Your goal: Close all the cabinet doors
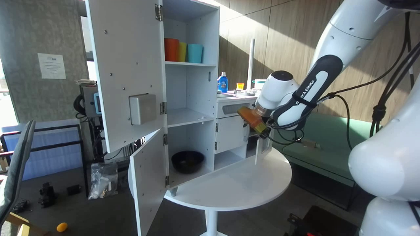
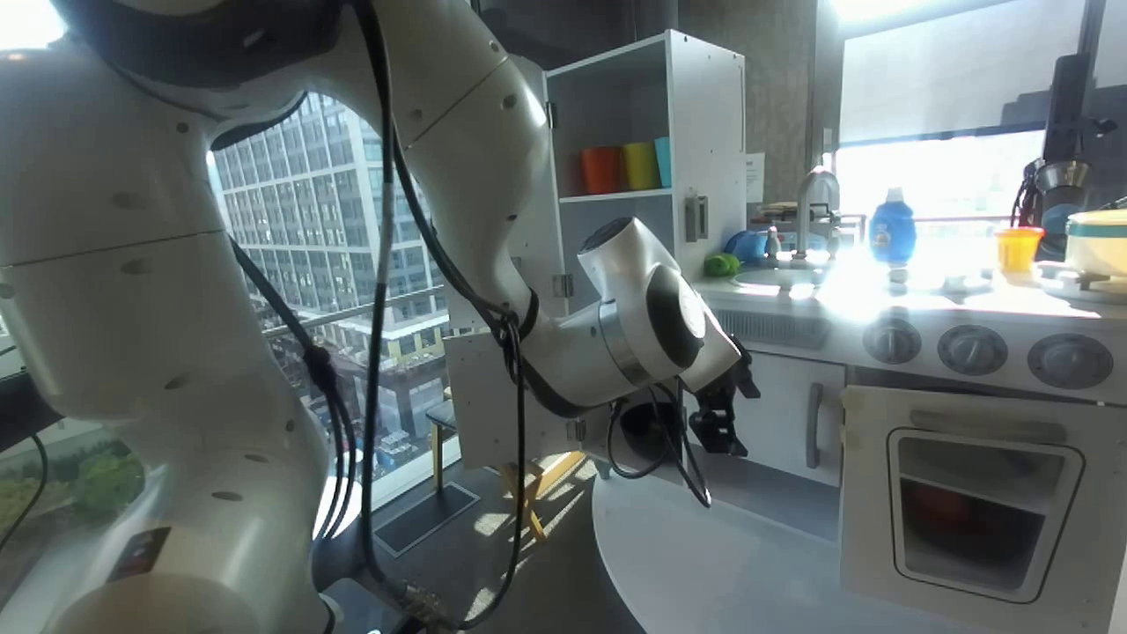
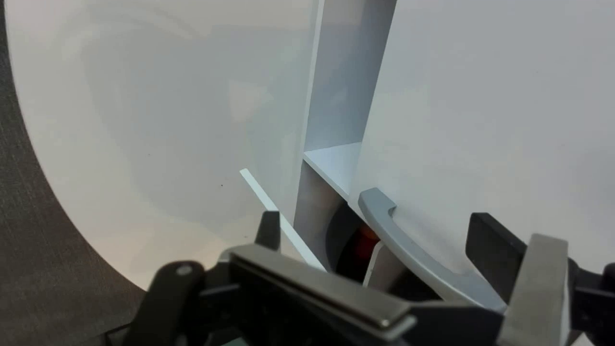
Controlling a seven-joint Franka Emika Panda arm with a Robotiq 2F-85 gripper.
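Observation:
The taller upper cabinet door (image 1: 131, 59), with a grey square panel, stands wide open in an exterior view. The shorter lower cabinet door (image 1: 151, 183) also stands open below it. The lower door shows partly behind the arm in an exterior view (image 2: 480, 396). My gripper (image 2: 735, 401) is at the lower kitchen unit, away from both doors. In the wrist view my gripper (image 3: 382, 240) is open and empty. A grey handle (image 3: 418, 252) of a small shut door (image 3: 480, 120) appears between its fingers; I cannot tell if they touch it.
The small oven door (image 2: 982, 414) with a dark window stands open beside the gripper. Cups (image 1: 195, 53) and a black bowl (image 1: 187, 162) sit inside the tall cabinet. The unit stands on a round white table (image 1: 236, 190). A blue bottle (image 2: 892, 227) stands on the counter.

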